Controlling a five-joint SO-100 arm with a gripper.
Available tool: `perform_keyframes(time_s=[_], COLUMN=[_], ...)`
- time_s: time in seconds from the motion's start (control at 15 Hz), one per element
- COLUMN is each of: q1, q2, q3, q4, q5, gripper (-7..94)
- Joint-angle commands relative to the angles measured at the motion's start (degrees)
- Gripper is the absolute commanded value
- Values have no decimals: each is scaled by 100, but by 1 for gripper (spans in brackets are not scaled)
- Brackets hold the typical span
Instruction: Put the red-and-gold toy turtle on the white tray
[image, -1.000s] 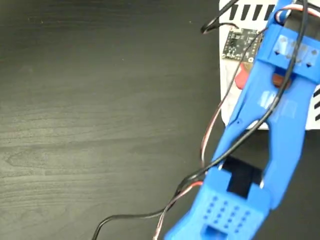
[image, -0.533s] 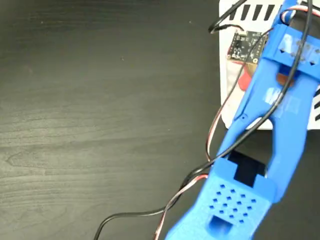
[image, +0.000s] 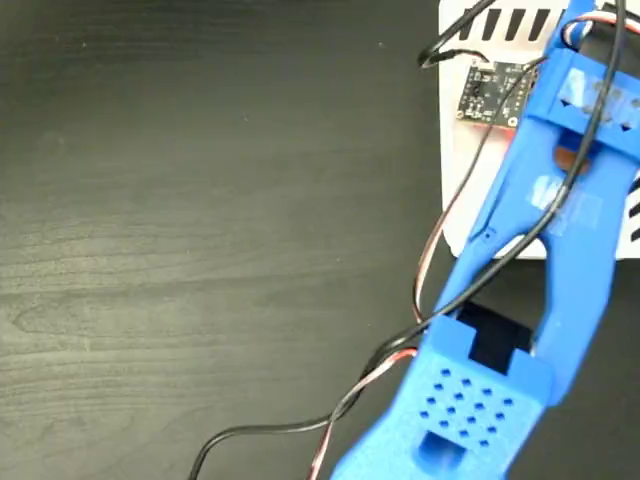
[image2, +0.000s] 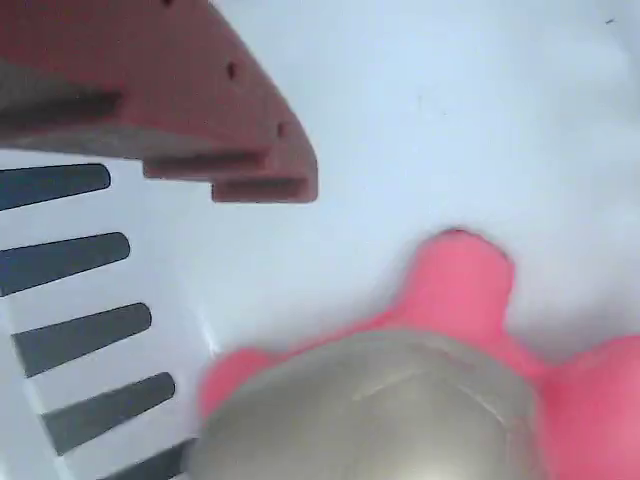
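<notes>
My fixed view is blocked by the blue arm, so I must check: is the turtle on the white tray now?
Observer: Yes, it seems so. The wrist view shows the red-and-gold toy turtle with the white tray all around it.
Operator: Is a finger touching it?
Observer: The one red-brown finger in that view is apart from it, and bare tray shows between them. The other finger is out of view.
Operator: Is it near the tray's edge?
Observer: The tray's black stripes lie close beside the turtle, on the left of the wrist view.
</notes>
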Motion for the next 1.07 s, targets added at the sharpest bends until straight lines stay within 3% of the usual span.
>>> perform_keyframes(time_s=[0.0, 0.2, 0.27, 0.33, 0.4, 0.47, 0.8, 1.0], q1=[88, 88, 79, 62, 26, -9, -369, -1582], q2=[281, 738, 1020, 1336, 1688, 2136, 5098, 6741], q3=[-264, -492, -536, -536, -492, -264, 2654, 4649], q4=[35, 35, 35, 35, 35, -53, -1687, -2241], q5=[-105, -18, 9, 26, 114, 211, 1020, 1608], gripper=[65, 65, 59, 40, 12, 0, 0, 0])
